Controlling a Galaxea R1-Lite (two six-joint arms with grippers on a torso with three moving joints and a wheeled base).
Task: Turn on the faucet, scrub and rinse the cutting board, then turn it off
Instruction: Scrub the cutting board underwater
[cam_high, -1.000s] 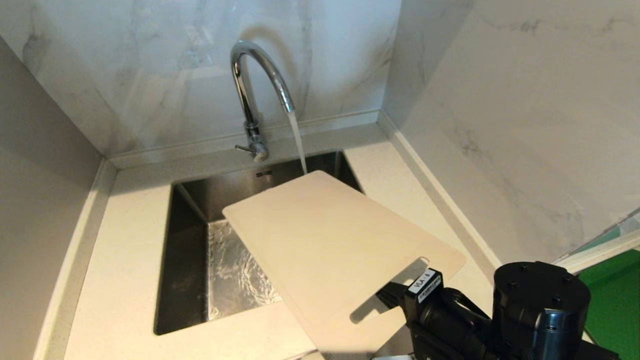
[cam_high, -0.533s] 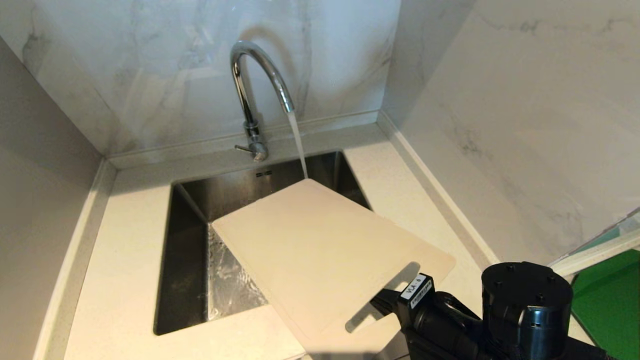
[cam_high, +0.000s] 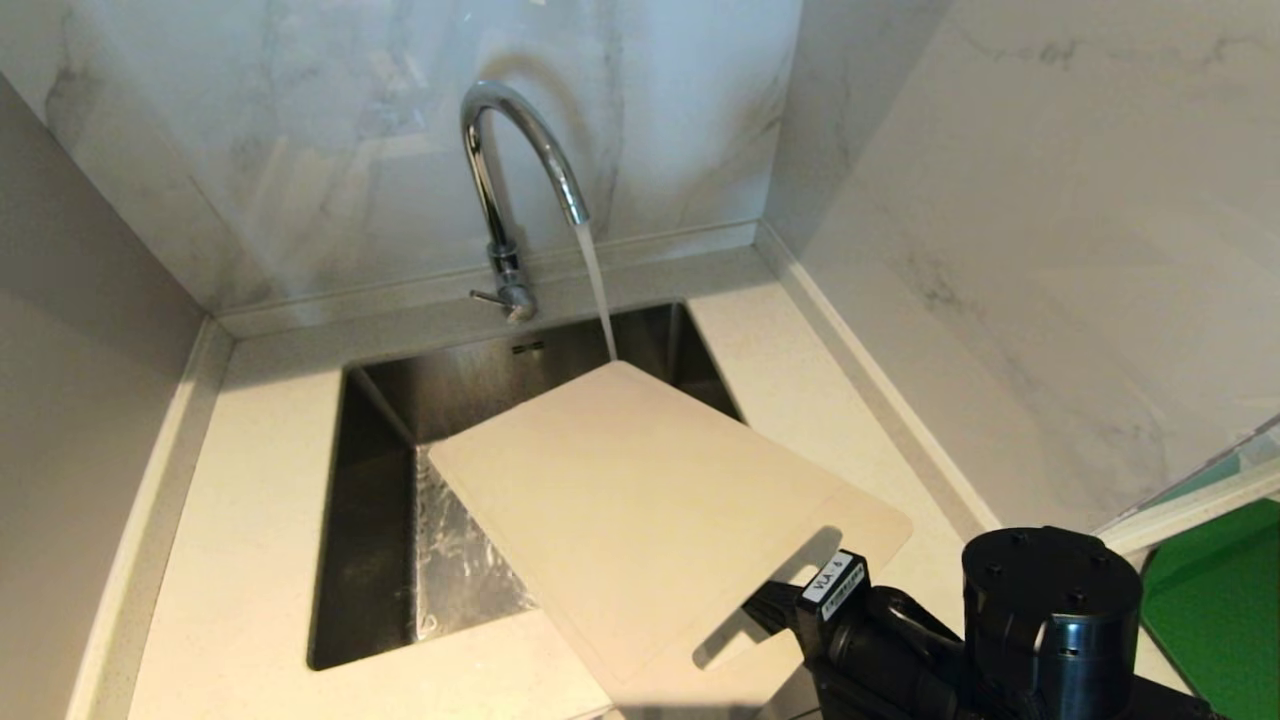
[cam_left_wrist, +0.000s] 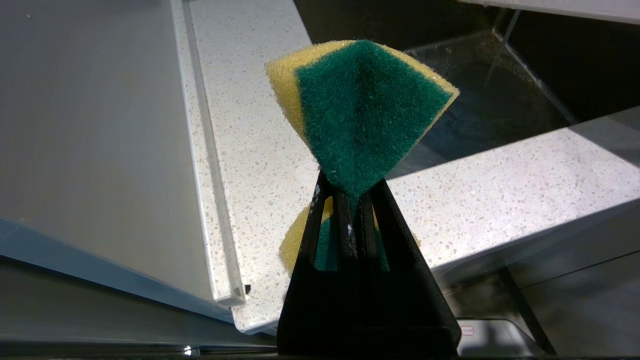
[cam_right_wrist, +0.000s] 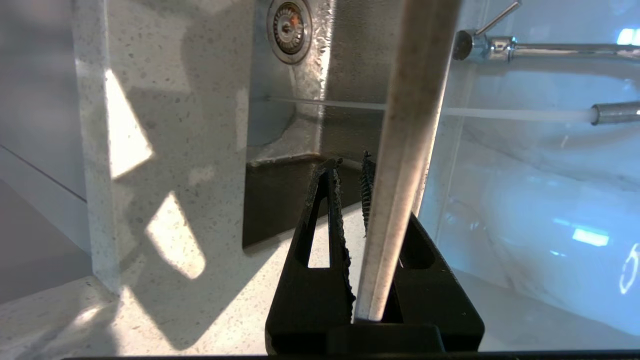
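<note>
Ridged black jaws of right gripper (cam_right_wrist: 352, 172) clamp thin beige cutting board (cam_high: 640, 500).

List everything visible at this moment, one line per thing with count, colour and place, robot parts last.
faucet: one, chrome, behind the sink, water running
water stream: one, clear, falling past the board's far edge
cutting board: one, pale beige, tilted over the sink
sink: one, steel, set in the countertop
drain: one, metal, in the sink floor
countertop: one, speckled white, around the sink
green mat: one, bright green, far right
sponge: one, yellow with green pad, in the left gripper
left gripper: black, shut on the sponge
right gripper: black, shut on the board's handle end
</note>
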